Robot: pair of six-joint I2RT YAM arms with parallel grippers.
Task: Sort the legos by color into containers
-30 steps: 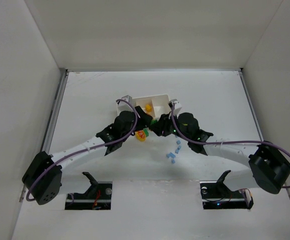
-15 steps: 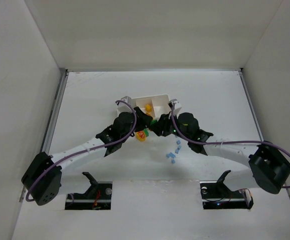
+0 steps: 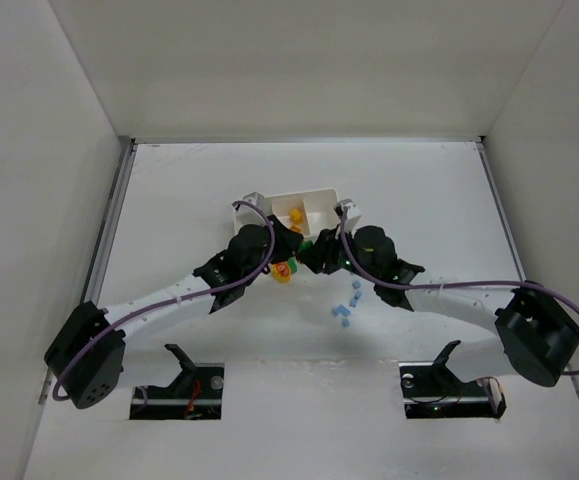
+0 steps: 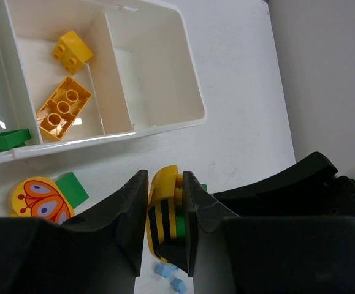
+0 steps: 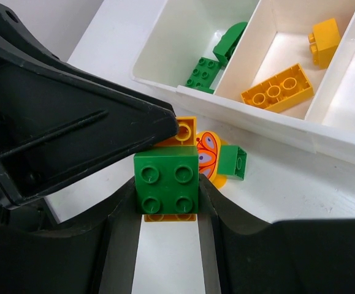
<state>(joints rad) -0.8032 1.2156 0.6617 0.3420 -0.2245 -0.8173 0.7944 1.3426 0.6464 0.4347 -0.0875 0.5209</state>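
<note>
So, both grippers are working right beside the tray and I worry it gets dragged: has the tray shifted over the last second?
No. In the top view the tray keeps the same place and angle against the far edge of the table.

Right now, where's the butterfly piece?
The butterfly piece lies on the table at lower left of the left wrist view, just outside the tray, beside a green brick.
</note>
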